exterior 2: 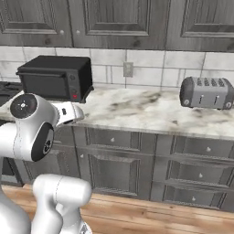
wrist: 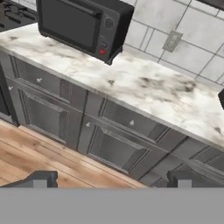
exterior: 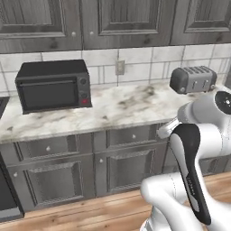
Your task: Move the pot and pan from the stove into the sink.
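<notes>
A white robot arm faces a stretch of marble-patterned counter [exterior: 117, 108] well away from its work: the gripper [wrist: 111, 181] hangs above the wooden floor [wrist: 39, 157] in front of the grey cabinet doors [wrist: 113, 148], its two dark finger tips set wide apart with nothing between them. Of the task's things, only a corner of the stove [wrist: 13, 13] shows, its black grate edging into the upper left of the hand view beyond the black toaster oven [exterior: 53, 85]; the pot, the pan and the sink are not to be seen from here. The risk, judged from this stance, lies in the approach. The boxy toaster oven stands between the arm and the range, and a wide swing toward the burners could clip its corner or its glass door. The counter's overhanging lip could also catch the hand if it rises too close. A round-edged, brushed-metal toaster [exterior 2: 206, 93] sits at the other end of the counter, likely on the way toward the sink, so a wide pot carried past it may knock it. The cabinet fronts are panelled and matte with small round knobs; the backsplash is pale glossy tile broken by a single outlet [exterior 2: 128, 69].
</notes>
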### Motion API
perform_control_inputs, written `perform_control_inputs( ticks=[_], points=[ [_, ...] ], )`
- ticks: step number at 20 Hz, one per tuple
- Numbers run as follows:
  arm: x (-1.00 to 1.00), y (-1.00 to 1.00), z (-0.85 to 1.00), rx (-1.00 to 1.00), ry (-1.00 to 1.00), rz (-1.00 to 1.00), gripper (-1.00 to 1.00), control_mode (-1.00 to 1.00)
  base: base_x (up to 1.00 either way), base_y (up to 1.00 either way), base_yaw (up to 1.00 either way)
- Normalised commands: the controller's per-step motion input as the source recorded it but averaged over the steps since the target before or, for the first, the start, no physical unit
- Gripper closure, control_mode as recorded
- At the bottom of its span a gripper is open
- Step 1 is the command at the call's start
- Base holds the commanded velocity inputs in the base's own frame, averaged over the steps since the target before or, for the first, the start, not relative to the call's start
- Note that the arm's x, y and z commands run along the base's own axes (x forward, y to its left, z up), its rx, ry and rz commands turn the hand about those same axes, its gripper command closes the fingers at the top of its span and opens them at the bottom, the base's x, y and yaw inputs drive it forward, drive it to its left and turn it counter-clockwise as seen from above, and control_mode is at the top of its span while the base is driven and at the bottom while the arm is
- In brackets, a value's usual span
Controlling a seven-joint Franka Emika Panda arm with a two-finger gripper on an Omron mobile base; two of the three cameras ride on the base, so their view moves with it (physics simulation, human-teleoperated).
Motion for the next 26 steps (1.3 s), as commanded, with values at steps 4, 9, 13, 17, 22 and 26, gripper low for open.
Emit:
perform_control_inputs(
  ticks=[4, 9, 13, 17, 22, 26],
  points=[
    [0.0, 0.0, 0.0, 0.0, 0.0, 0.0, -1.0, 1.0, 0.19, 0.75, 0.04],
    [0.0, 0.0, 0.0, 0.0, 0.0, 0.0, -1.0, 1.0, 0.16, 0.76, 0.04],
    [0.0, 0.0, 0.0, 0.0, 0.0, 0.0, -1.0, 1.0, 0.2, 0.75, 0.04],
    [0.0, 0.0, 0.0, 0.0, 0.0, 0.0, -1.0, 1.0, 0.18, 0.76, 0.04],
    [0.0, 0.0, 0.0, 0.0, 0.0, 0.0, -1.0, 1.0, 0.16, 0.8, 0.03],
    [0.0, 0.0, 0.0, 0.0, 0.0, 0.0, -1.0, 1.0, 0.13, 0.82, 0.03]
  ],
)
